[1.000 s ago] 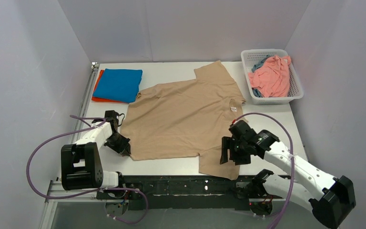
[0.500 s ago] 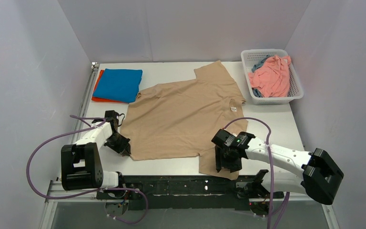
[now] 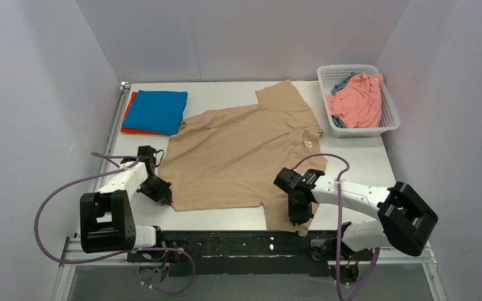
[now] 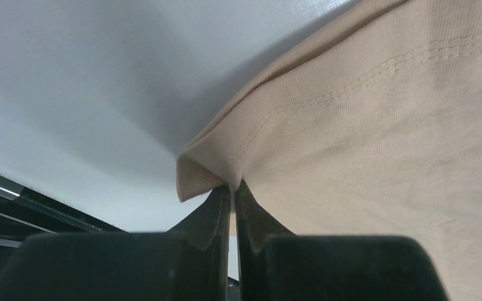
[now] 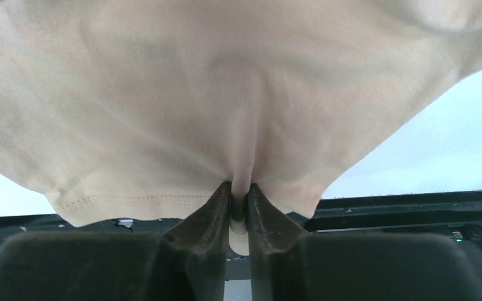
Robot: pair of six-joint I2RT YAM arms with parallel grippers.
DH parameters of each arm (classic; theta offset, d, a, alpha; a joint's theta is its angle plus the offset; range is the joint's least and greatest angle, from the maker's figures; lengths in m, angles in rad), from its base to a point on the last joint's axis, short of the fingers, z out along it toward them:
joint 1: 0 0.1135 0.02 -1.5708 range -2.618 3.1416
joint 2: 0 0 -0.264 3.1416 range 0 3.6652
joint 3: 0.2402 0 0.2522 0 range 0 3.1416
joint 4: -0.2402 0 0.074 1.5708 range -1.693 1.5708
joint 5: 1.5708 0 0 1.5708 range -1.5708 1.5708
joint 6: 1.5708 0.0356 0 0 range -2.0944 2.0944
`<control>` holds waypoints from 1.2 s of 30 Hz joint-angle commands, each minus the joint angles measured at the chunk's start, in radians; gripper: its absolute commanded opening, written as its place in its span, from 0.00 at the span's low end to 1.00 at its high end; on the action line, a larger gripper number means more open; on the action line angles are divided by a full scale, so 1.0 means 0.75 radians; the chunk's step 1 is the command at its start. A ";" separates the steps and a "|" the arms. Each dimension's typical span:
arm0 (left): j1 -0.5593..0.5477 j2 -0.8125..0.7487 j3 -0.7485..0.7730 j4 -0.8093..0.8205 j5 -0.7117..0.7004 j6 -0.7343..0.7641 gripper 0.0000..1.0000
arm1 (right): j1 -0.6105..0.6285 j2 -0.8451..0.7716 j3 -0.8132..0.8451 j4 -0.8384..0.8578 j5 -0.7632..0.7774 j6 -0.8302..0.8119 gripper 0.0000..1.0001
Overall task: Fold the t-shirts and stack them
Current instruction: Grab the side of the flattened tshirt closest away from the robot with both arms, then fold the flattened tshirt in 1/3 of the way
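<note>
A beige-tan t-shirt (image 3: 241, 150) lies spread flat across the middle of the table, one sleeve hanging over the near edge. My left gripper (image 3: 166, 195) is shut on its near-left hem corner (image 4: 204, 175). At the near sleeve, my right gripper (image 3: 301, 213) is shut on a pinched fold of the beige cloth (image 5: 241, 163). A folded bright blue t-shirt (image 3: 157, 111) rests on a folded orange-red one (image 3: 128, 116) at the back left. A crumpled salmon pink t-shirt (image 3: 358, 100) fills the basket, with a grey-blue one (image 3: 339, 84) showing beneath it.
The white mesh basket (image 3: 386, 122) stands at the back right corner. Purple cables loop from both arms near the table's front edge (image 3: 226, 221). Walls close in the table on three sides.
My right arm has swung left and down onto the near sleeve, and its jaws have closed on the cloth. The left arm has stayed put.
</note>
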 commanded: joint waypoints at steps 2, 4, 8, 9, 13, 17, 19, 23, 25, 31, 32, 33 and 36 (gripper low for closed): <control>-0.004 0.004 -0.060 -0.160 -0.044 -0.016 0.00 | -0.008 0.034 0.049 -0.062 -0.017 -0.044 0.10; -0.004 -0.023 -0.052 -0.199 -0.037 -0.014 0.00 | -0.008 -0.001 0.083 -0.163 -0.058 -0.052 0.03; -0.004 -0.114 -0.066 -0.307 0.061 -0.003 0.00 | -0.006 -0.158 0.153 -0.424 -0.173 -0.075 0.01; -0.003 -0.143 -0.073 -0.344 0.070 -0.003 0.00 | -0.006 -0.198 0.170 -0.489 -0.219 -0.082 0.01; -0.007 -0.305 -0.154 -0.464 0.119 -0.019 0.00 | -0.001 -0.313 0.215 -0.689 -0.378 -0.087 0.01; -0.009 -0.500 -0.207 -0.630 0.124 -0.028 0.00 | 0.013 -0.369 0.215 -0.770 -0.468 -0.076 0.01; -0.008 -0.585 -0.218 -0.709 0.115 -0.019 0.00 | 0.024 -0.377 0.215 -0.796 -0.492 -0.072 0.01; -0.011 -0.723 -0.225 -0.853 0.133 -0.018 0.00 | 0.047 -0.385 0.241 -0.894 -0.495 -0.055 0.01; -0.018 -0.778 -0.227 -0.913 0.147 -0.035 0.00 | 0.051 -0.395 0.249 -0.947 -0.498 -0.056 0.01; -0.026 -0.846 -0.169 -0.978 0.160 -0.045 0.00 | 0.051 -0.411 0.246 -0.871 -0.503 -0.059 0.01; -0.025 -0.838 -0.143 -0.985 0.144 -0.037 0.00 | 0.051 -0.393 0.262 -0.858 -0.488 -0.066 0.01; -0.026 -0.825 -0.116 -0.987 0.133 -0.029 0.00 | 0.051 -0.372 0.279 -0.849 -0.468 -0.077 0.01; -0.025 -0.753 -0.042 -0.960 0.141 -0.018 0.00 | 0.039 -0.303 0.353 -0.845 -0.371 -0.098 0.01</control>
